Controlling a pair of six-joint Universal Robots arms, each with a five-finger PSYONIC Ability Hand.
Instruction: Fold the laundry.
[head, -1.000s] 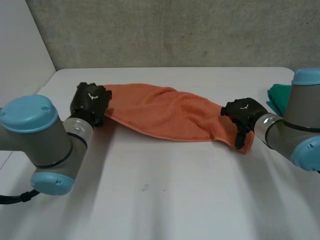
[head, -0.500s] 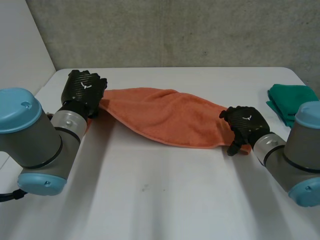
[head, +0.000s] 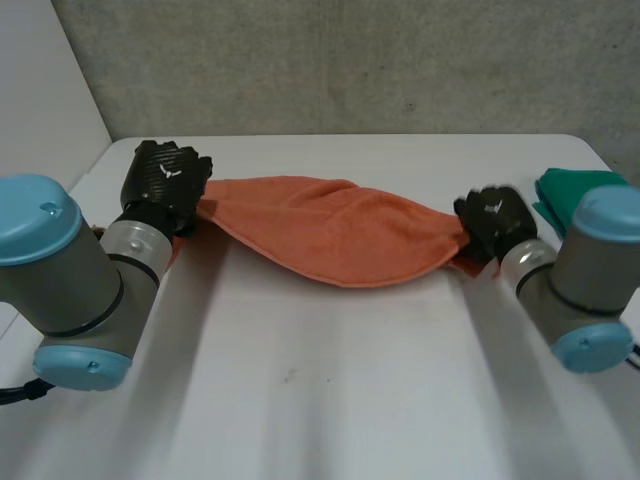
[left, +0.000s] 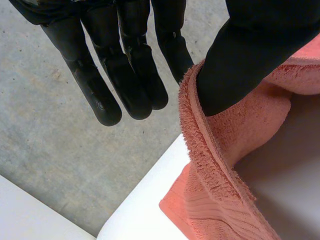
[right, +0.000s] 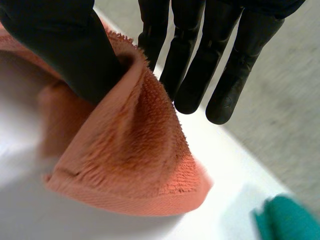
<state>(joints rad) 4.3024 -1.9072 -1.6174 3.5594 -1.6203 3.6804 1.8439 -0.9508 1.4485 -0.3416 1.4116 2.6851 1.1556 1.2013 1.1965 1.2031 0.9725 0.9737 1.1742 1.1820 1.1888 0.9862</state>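
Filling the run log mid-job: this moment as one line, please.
left hand pinches orange towel end | right hand pinches other end | towel sags between them | green cloth near right arm

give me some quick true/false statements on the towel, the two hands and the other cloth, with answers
1. The left hand pinches one end of the orange towel. True.
2. The right hand is open and clear of the towel. False: its thumb and fingers pinch the towel's other end.
3. A green cloth lies on the white table by the right arm, apart from the towel. True.
4. The towel is folded into a neat square. False: it is stretched lengthwise between the two hands.
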